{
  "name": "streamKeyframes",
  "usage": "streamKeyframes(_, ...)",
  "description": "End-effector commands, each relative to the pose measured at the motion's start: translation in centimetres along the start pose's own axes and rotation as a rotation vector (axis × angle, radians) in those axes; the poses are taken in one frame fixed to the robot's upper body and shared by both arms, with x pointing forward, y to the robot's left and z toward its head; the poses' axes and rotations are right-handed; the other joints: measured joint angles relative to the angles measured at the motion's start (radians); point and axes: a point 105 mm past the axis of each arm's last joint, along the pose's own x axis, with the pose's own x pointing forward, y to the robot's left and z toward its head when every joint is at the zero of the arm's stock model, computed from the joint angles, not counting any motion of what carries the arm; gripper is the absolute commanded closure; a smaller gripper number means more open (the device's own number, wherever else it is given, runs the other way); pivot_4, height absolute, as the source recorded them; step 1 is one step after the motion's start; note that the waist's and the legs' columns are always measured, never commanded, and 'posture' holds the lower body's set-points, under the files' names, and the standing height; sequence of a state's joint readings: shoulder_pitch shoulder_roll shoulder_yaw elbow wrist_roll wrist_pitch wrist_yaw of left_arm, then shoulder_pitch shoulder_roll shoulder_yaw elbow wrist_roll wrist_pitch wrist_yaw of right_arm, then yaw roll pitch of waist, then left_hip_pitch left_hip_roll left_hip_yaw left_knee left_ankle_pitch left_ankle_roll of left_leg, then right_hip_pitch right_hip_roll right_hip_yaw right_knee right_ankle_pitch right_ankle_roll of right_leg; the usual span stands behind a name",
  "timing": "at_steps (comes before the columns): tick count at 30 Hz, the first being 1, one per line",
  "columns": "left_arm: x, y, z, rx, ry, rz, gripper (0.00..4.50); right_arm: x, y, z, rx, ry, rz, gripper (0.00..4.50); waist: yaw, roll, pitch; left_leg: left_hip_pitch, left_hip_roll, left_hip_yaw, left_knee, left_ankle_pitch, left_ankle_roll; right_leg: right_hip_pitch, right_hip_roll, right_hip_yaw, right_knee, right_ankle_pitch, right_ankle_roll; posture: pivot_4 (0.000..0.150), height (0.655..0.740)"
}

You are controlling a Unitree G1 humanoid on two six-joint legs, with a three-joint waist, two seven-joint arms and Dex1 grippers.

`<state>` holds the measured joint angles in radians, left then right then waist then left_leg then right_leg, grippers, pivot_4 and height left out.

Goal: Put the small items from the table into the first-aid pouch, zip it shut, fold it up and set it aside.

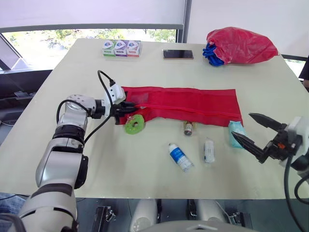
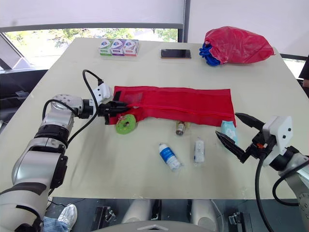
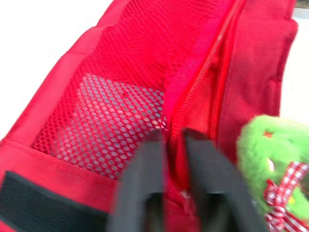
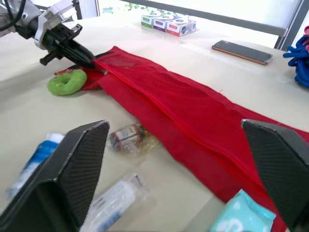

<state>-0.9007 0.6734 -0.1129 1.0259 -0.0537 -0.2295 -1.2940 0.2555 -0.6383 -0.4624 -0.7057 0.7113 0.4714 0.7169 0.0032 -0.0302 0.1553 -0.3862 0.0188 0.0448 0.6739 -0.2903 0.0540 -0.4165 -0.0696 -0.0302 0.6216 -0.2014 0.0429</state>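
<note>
Pouch, red mesh, lies unrolled flat across the mid tabletop, long axis running 9-to-3. L fingers are slightly open at its 9 o'clock end, right by the zip; the wrist view shows red cloth in the small gap betw. the two black fingers. Can't tell if the zip is open or shut.

Green plush ring w/ a checked bow sits at 6 o'clock of those fingers, touching the pouch's near edge.

R fingers are spread wide, grasping nothing, off the pouch's 4 o'clock corner. Teal tissue pack lies by their tips, just beside the pouch's 3 o'clock end.

On the 6 o'clock side of the pouch:
- small brown vial in clear wrap, just beside the edge
- blue-and-white bottle and white wrapped roll, nearer the robot, near each other, apart from the pouch

On the far side, all well apart from the pouch:
- smartphone lying flat at 12 o'clock
- row of three small boxes at 11 o'clock
- red plastic bag w/ blue stuff poking out, at 1 o'clock
</note>
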Motion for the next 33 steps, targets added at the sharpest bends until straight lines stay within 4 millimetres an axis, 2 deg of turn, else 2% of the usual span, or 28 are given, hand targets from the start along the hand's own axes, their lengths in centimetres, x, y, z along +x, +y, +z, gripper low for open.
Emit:
streamKeyframes(1, -0.8, 1.3, 2.4, 0.04, -0.067, 0.037, 1.99, -0.8, 0.2, 1.5, -0.064, -0.037, -0.011, 0.0, 0.004, 0.0, 0.0, 0.0, 0.0, 0.0, 0.0, 0.0, 0.0, 0.0, 0.0, 0.0, 0.0, 0.0, 0.0, 0.15, 0.74)
streamKeyframes(3, -0.7, 1.3, 3.6, 0.04, -0.115, 0.008, 0.88, -1.2, 0.3, 1.3, -0.067, -0.019, -0.019, 0.0, 0.01, 0.0, 0.0, 0.0, 0.0, 0.0, 0.001, 0.0, 0.0, 0.0, 0.0, 0.0, 0.0, -0.001, 0.001, 0.15, 0.74)
streamKeyframes(4, -0.4, 1.0, 4.5, 0.038, -0.151, -0.025, 0.69, -1.5, 0.4, 1.1, -0.072, -0.003, -0.02, 0.0, 0.012, 0.0, 0.0, 0.0, 0.0, 0.0, 0.001, 0.0, 0.0, 0.0, 0.0, 0.0, 0.0, -0.001, 0.002, 0.15, 0.74)
streamKeyframes(5, 0.0, 0.7, 5.5, 0.034, -0.184, -0.059, 0.14, -1.7, 0.5, 1.0, -0.073, 0.005, -0.02, 0.0, 0.015, 0.0, 0.0, 0.0, 0.0, 0.0, 0.001, 0.0, 0.0, 0.0, 0.0, 0.0, 0.0, -0.001, 0.002, 0.15, 0.74)
streamKeyframes(6, 0.4, 0.4, 6.1, 0.029, -0.207, -0.084, 0.06, -1.8, 0.6, 0.9, -0.074, 0.008, -0.021, 0.0, 0.017, 0.0, 0.0, 0.0, 0.0, -0.001, 0.001, 0.0, 0.0, 0.001, 0.0, 0.0, 0.0, -0.001, 0.002, 0.15, 0.74)
streamKeyframes(8, 1.3, -0.1, 7.1, 0.033, -0.23, -0.113, 0.06, -1.9, 0.6, 1.0, -0.074, 0.005, -0.028, 0.0, 0.018, 0.0, 0.0, 0.0, -0.001, -0.002, 0.003, 0.0, 0.0, 0.002, 0.0, 0.0, 0.0, -0.001, 0.002, 0.15, 0.74)
streamKeyframes(10, 3.3, -0.9, 8.1, 0.084, -0.228, -0.141, 0.06, -1.9, 0.8, 1.2, -0.074, 0.001, -0.031, 0.0, 0.013, 0.0, 0.0, 0.0, -0.001, -0.002, 0.005, 0.0, 0.0, 0.002, 0.0, 0.001, 0.001, -0.001, 0.002, 0.15, 0.74)
streamKeyframes(16, 8.1, -2.0, 9.1, 0.184, -0.172, -0.124, 0.06, -1.6, 1.8, 2.2, -0.057, -0.039, 0.007, 0.0, 0.013, 0.0, 0.0, 0.0, -0.002, -0.003, 0.005, 0.0, 0.0, 0.003, 0.001, 0.0, 0.001, -0.001, 0.003, 0.15, 0.74)
streamKeyframes(20, 10.0, -2.3, 9.2, 0.18, -0.153, -0.11, 0.06, -1.6, 2.0, 2.7, -0.072, -0.046, -0.002, 0.0, 0.011, -0.001, 0.0, 0.0, -0.002, -0.003, 0.005, 0.0, 0.0, 0.004, 0.001, 0.0, 0.001, -0.001, 0.003, 0.15, 0.74)
streamKeyframes(27, 11.7, -2.5, 8.3, 0.198, -0.073, -0.08, 0.06, -1.8, 2.2, 3.3, -0.089, -0.055, -0.04, 0.0, 0.012, -0.001, 0.0, 0.0, -0.002, -0.004, 0.005, 0.0, 0.0, 0.004, 0.001, 0.0, 0.001, -0.001, 0.003, 0.15, 0.74)
streamKeyframes(30, 11.9, -2.2, 8.6, 0.204, -0.076, -0.062, 0.94, -1.9, 2.2, 3.5, -0.092, -0.062, -0.055, 0.0, 0.012, -0.001, 0.001, 0.0, -0.002, -0.004, 0.005, 0.0, 0.0, 0.004, 0.001, 0.0, 0.001, -0.001, 0.003, 0.15, 0.74)
streamKeyframes(31, 12.0, -2.2, 8.7, 0.193, -0.084, -0.059, 1.59, -2.0, 2.2, 3.6, -0.092, -0.066, -0.062, 0.0, 0.013, -0.001, 0.001, -0.001, -0.002, -0.004, 0.005, 0.0, 0.0, 0.004, 0.001, 0.0, 0.001, -0.001, 0.003, 0.15, 0.74)
streamKeyframes(32, 12.0, -2.2, 8.9, 0.177, -0.095, -0.059, 1.68, -2.0, 2.3, 3.7, -0.091, -0.067, -0.066, 0.0, 0.013, -0.001, 0.001, -0.001, -0.002, -0.004, 0.006, 0.0, 0.0, 0.004, 0.001, 0.0, 0.001, -0.001, 0.003, 0.15, 0.74)
streamKeyframes(33, 12.1, -2.2, 9.1, 0.166, -0.102, -0.062, 2.05, -2.0, 2.3, 3.7, -0.091, -0.067, -0.068, 0.0, 0.013, -0.001, 0.001, -0.001, -0.002, -0.004, 0.006, 0.0, 0.0, 0.004, 0.0, 0.0, 0.001, 0.0, 0.002, 0.15, 0.74)
